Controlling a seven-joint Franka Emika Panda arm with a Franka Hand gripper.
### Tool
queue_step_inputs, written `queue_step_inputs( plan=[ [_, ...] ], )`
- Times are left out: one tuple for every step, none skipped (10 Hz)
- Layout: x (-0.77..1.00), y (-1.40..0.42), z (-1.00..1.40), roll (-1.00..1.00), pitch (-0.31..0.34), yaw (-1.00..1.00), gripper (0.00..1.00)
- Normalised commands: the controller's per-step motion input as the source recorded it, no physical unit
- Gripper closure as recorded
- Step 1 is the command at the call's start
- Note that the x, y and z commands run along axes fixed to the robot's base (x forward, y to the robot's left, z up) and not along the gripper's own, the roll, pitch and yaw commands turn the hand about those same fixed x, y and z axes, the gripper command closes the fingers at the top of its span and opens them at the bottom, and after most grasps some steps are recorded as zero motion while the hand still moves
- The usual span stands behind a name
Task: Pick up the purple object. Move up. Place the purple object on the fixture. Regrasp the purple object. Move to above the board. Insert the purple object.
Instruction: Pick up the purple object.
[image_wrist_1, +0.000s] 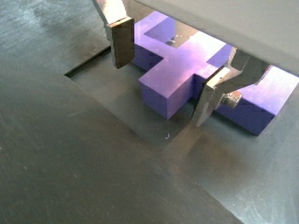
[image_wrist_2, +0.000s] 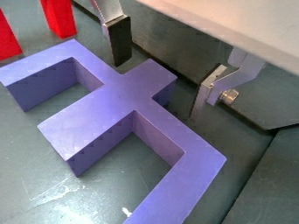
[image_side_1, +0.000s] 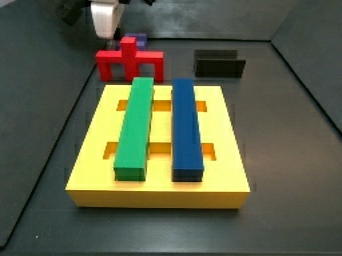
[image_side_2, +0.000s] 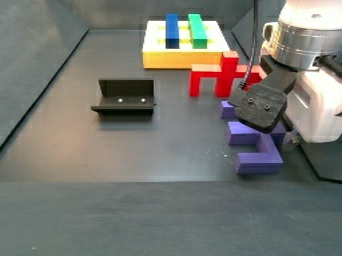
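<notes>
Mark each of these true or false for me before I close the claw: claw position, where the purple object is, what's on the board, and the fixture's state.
1. The claw straddles the raised central post of the purple object, fingers apart. True.
2. The purple object already sits on the fixture. False: it lies on the floor near the red piece, and the fixture holds nothing.
3. The board carries a green bar and a dark-blue bar, side by side. True.
4. The red piece is inserted in the board. False: it stands on the floor beside the board.
5. The claw is lifting the purple object clear of the floor. False: in a side view it rests on the floor.
</notes>
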Motion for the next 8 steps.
queue_step_inputs(
  plan=[
    [0.00, 0.00, -0.22, 0.02, 0.010, 0.00, 0.00],
    [0.00, 0.00, -0.18, 0.01, 0.000, 0.00, 0.00],
    [0.00, 0.00, -0.18, 0.00, 0.000, 0.00, 0.00],
    [0.00, 0.00, -0.18, 0.00, 0.000, 0.00, 0.00],
    [0.00, 0.00, -0.17, 0.00, 0.000, 0.00, 0.00],
    [0.00, 0.00, -0.16, 0.00, 0.000, 0.00, 0.00],
    [0.00, 0.00, -0.16, 0.00, 0.000, 0.00, 0.00],
    [0.00, 0.00, -0.14, 0.00, 0.000, 0.00, 0.00]
  ],
)
